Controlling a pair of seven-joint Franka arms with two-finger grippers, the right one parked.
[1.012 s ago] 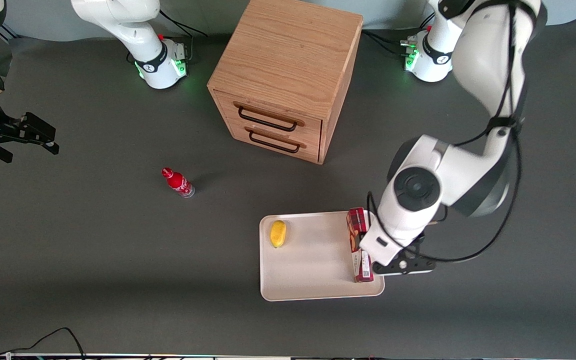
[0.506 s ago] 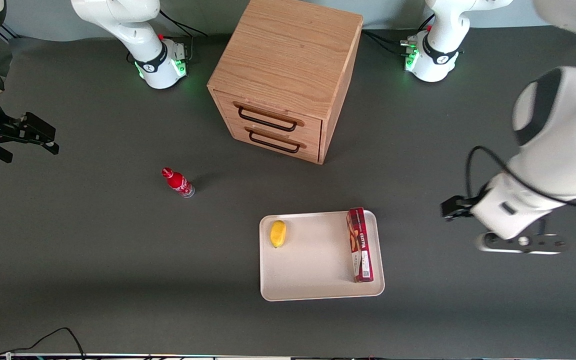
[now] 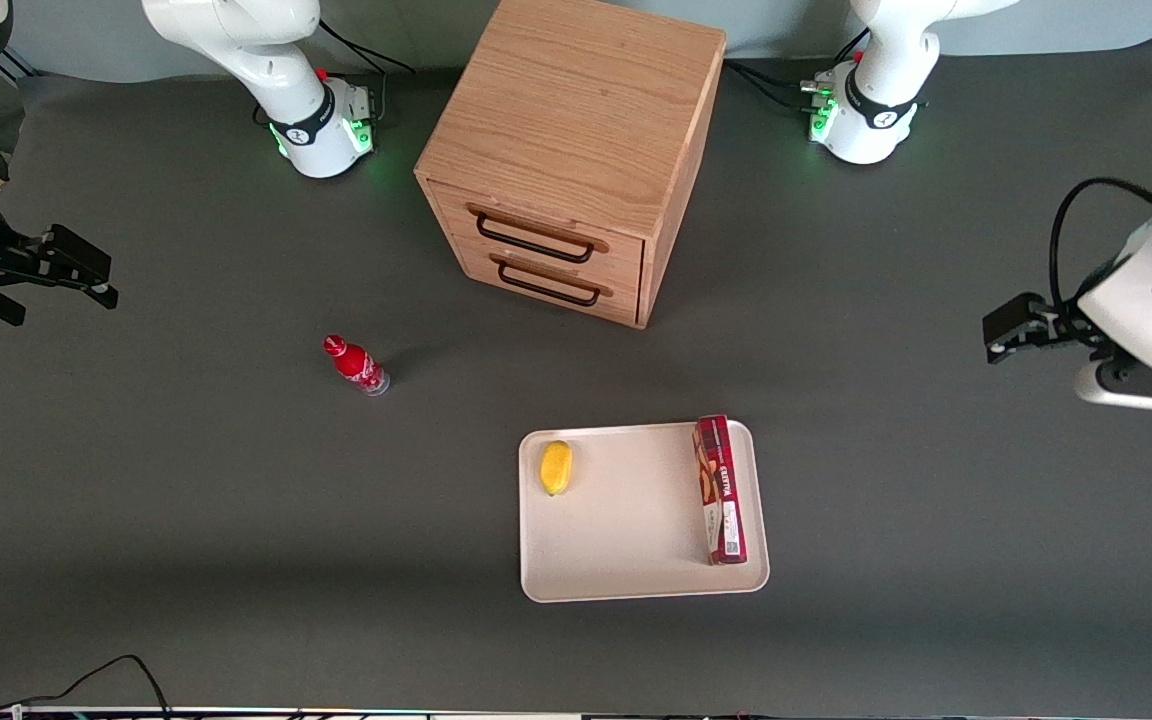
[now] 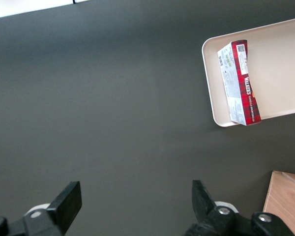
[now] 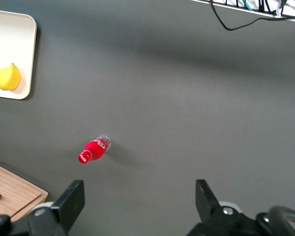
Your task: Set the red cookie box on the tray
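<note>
Cookie box (image 3: 720, 490) is lying flat on the tray (image 3: 626, 540), along the edge nearest the working arm, well apart from a lemon (image 3: 556, 467). It is looking light, stiff and crushable; best held across its narrow width. The gripper (image 4: 135, 206) is hanging wide open over bare table.

— Where does the red cookie box (image 4: 239, 82) lie?
— On the tray (image 4: 278, 59), flat along its short rim, one end over the rim's corner.
— And the gripper (image 4: 135, 201)?
— Above bare dark table (image 4: 113, 108), well apart from the tray, fingers (image 4: 69, 201) spread wide, nothing between them. A wooden cabinet (image 4: 285, 196) corner shows nearby.
</note>
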